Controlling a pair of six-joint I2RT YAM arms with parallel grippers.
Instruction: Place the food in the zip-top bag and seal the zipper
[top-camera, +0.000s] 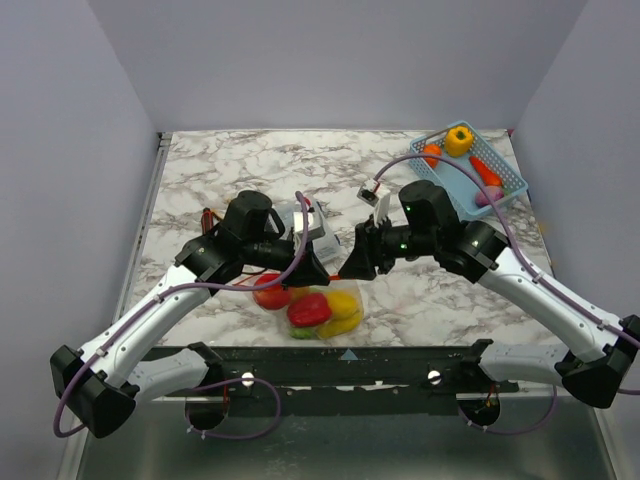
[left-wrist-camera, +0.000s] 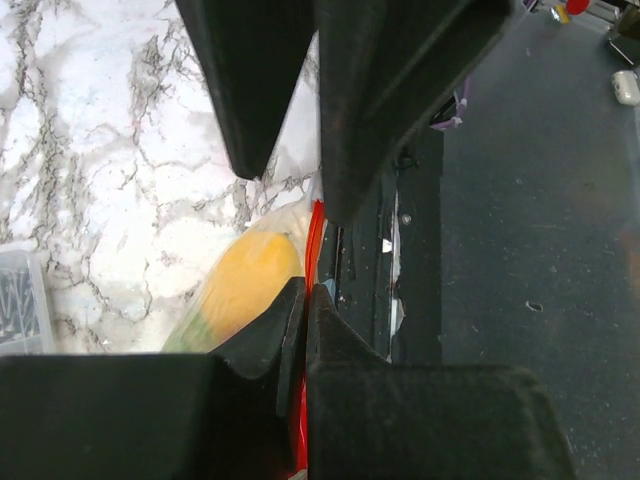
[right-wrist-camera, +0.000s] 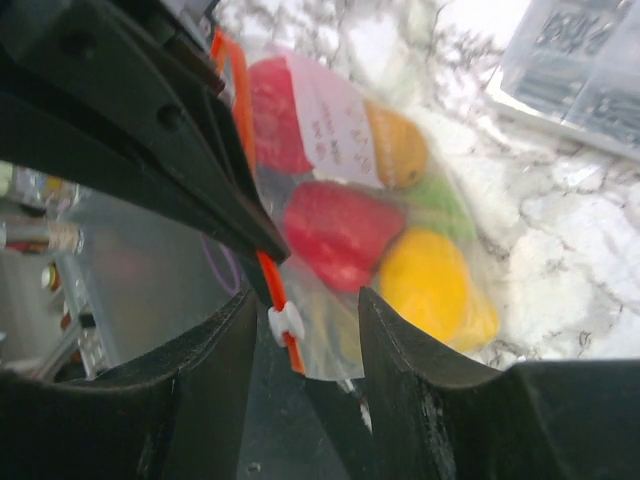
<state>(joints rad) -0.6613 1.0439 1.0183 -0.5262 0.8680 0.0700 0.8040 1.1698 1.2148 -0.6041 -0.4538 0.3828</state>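
**Left gripper** (left-wrist-camera: 304, 300): your jaws here are clenched on the zipper (left-wrist-camera: 316, 240). The red-orange strip is pinched flat between the two fingers.

**Right gripper** (right-wrist-camera: 305, 298): your jaws stand apart, one finger on either side of the same strip, grasping nothing. The white slider (right-wrist-camera: 285, 322) sits on the strip between them. In the top view your two grippers meet almost tip to tip.

**Zip-top bag** (right-wrist-camera: 330, 355): clear and crinkled. It spreads from the strip you hold toward the near edge of the table (top-camera: 420, 290). A white label (right-wrist-camera: 335, 120) with red writing is on its face. You cannot tell whether the mouth is sealed.

**Food in the bag:**
- two red pieces (right-wrist-camera: 340, 230), touching each other
- an orange piece (right-wrist-camera: 395, 150)
- a green piece (right-wrist-camera: 440, 200)
- a yellow piece (right-wrist-camera: 430, 280), pressed against the bag's lower corner

**Clear rigid box** (right-wrist-camera: 590, 70): on the table just behind your left arm, apart from the bag.

**Blue mesh basket** (top-camera: 510, 185): at the far right corner of the table, well apart from the bag. It holds:
- a yellow toy (top-camera: 459, 140)
- two orange toys (top-camera: 487, 172)
- a pinkish one that is too small to name
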